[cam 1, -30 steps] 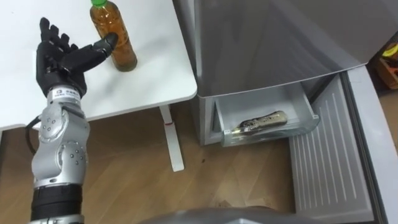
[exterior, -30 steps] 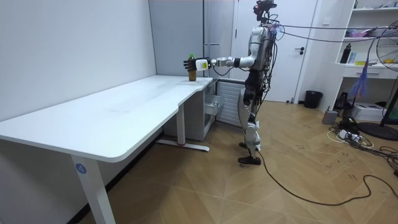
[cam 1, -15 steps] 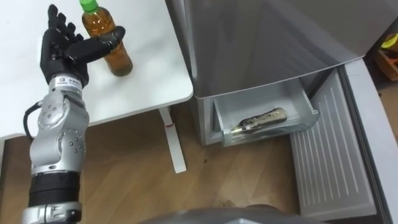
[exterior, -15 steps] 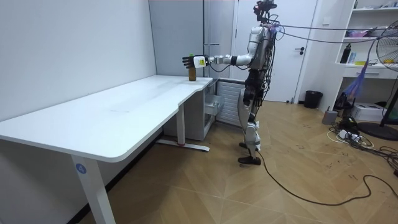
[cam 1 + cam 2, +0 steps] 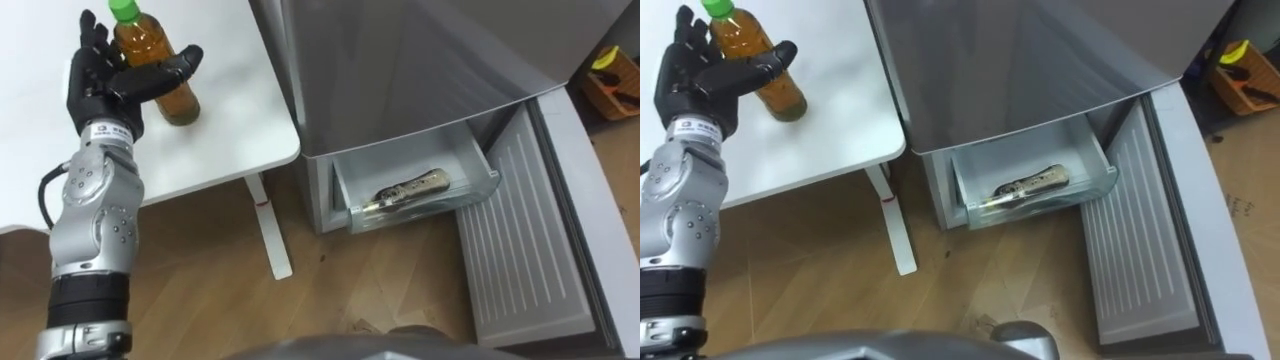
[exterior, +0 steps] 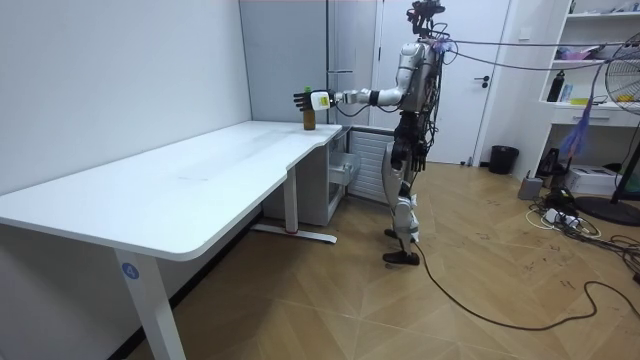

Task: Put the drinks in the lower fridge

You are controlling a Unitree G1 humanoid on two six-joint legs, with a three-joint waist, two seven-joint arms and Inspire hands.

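A tea bottle with a green cap stands upright on the white table, near its right edge. My left hand is open at the bottle: the thumb lies across its front and the straight fingers rise on its left side. In the room view I stand in front of the grey fridge with the left arm stretched out to the bottle. The fridge's lower drawer is pulled out, and another bottle lies on its side in it.
The lower fridge door hangs open to the right of the drawer, its ribbed inner side up. The fridge's grey upper front stands right beside the table edge. Wooden floor lies below, with the table's leg near the fridge.
My left hand has moved in on the tea bottle, so the thumb now crosses its front. The head camera has shifted, moving the whole picture.
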